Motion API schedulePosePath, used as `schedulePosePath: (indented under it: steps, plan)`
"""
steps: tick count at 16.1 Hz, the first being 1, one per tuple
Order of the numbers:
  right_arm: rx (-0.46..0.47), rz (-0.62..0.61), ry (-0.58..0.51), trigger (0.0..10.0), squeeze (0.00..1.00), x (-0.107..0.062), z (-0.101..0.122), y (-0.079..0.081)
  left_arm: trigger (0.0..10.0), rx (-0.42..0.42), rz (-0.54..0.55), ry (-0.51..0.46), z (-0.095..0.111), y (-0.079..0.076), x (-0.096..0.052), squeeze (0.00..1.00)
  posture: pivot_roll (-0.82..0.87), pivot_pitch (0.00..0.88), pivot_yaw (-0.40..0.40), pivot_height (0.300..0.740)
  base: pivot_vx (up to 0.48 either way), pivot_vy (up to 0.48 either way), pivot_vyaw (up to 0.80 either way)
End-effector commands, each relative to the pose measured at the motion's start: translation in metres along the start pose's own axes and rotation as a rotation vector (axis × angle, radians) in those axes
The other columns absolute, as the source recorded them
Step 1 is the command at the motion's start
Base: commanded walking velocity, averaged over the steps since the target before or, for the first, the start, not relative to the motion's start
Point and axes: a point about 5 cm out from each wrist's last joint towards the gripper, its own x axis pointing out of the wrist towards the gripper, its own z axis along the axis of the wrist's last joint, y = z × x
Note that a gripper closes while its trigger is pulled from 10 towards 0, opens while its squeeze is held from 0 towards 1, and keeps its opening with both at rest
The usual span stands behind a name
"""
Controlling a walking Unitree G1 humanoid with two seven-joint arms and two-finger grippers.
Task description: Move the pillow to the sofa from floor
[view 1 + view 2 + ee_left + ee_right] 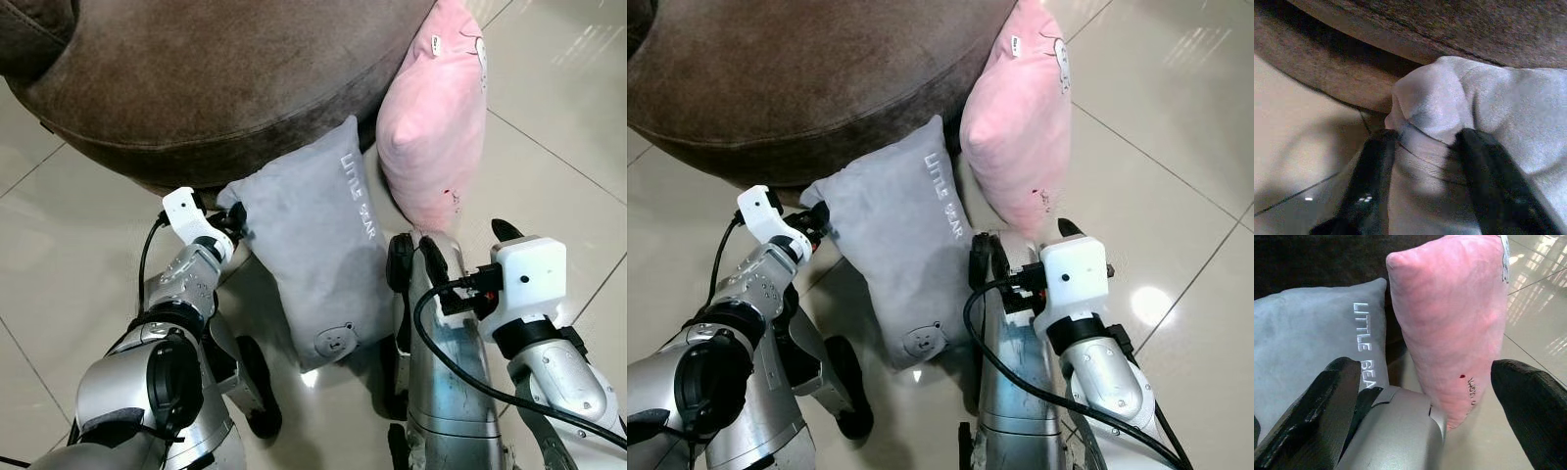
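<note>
Left gripper (1422, 161): at the upper corner of the grey pillow (313, 255), down by the sofa's base. In the left wrist view the two black fingers (1369, 181) stand one on each side of a bunched fold of grey fabric; jaws narrow, pinching that corner.
Right gripper (1435, 396): low over the floor, jaws wide, nothing held. The bottom end of the pink pillow (431, 127) lies between the spread fingers (1317, 411) in the right wrist view; contact cannot be told.
Grey pillow, position: on the floor (59, 294), leaning with its top edge against the sofa (216, 78), lower end out toward the robot's legs. It sits between the two arms, nearer the left one.
Grey pillow, look: soft grey plush, rectangular, white stitched lettering "LITTLE" along one side, a small bear face near the lower corner. Top corner is puckered where it is gripped.
Pink pillow, position: upright, leaning on the sofa's rounded side just beside the grey one, their edges close or touching near the sofa.
Pink pillow, look: pale pink plush, small dark markings near the bottom, a printed figure near the top.
Count: two pillows, one grey, one pink; one sofa, brown and rounded; two grippers.
Floor: glossy pale tiles with thin dark joints, light glare on the robot's right.
</note>
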Motion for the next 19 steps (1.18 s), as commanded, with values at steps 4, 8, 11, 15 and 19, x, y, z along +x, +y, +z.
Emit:
schedulePosePath:
  steps: [4, 8, 11, 15, 19]
  plan:
    - [0.003, -0.001, 0.002, 10.0, 0.00, -0.0051, 0.0010, 0.0024, 0.0, -0.033, -0.024, 0.199, -0.0524, 0.0059, -0.0138, 0.00, -0.32, 0.471, 0.089, 0.372, 0.000, 0.000, 0.00]
    - [0.001, -0.007, 0.005, 10.0, 0.00, -0.0062, 0.0001, 0.0008, 0.0, -0.044, -0.057, 0.206, -0.0554, 0.0024, -0.0140, 0.00, -0.32, 0.475, 0.089, 0.372, 0.000, 0.000, 0.00]
    - [0.006, -0.006, 0.004, 10.0, 0.00, -0.0047, -0.0007, 0.0016, 0.0, -0.044, -0.069, 0.208, -0.0546, 0.0013, -0.0135, 0.00, -0.31, 0.471, 0.090, 0.372, 0.000, 0.000, 0.00]
    - [0.014, -0.006, 0.004, 10.0, 0.00, -0.0043, -0.0013, 0.0032, 0.0, -0.035, -0.079, 0.214, -0.0538, 0.0023, -0.0139, 0.00, -0.31, 0.469, 0.092, 0.372, 0.000, 0.000, 0.00]
    - [0.021, -0.006, 0.003, 10.0, 0.00, -0.0022, -0.0034, 0.0034, 0.0, -0.051, -0.104, 0.208, -0.0535, 0.0006, -0.0138, 0.00, -0.30, 0.455, 0.093, 0.372, 0.000, 0.000, 0.00]
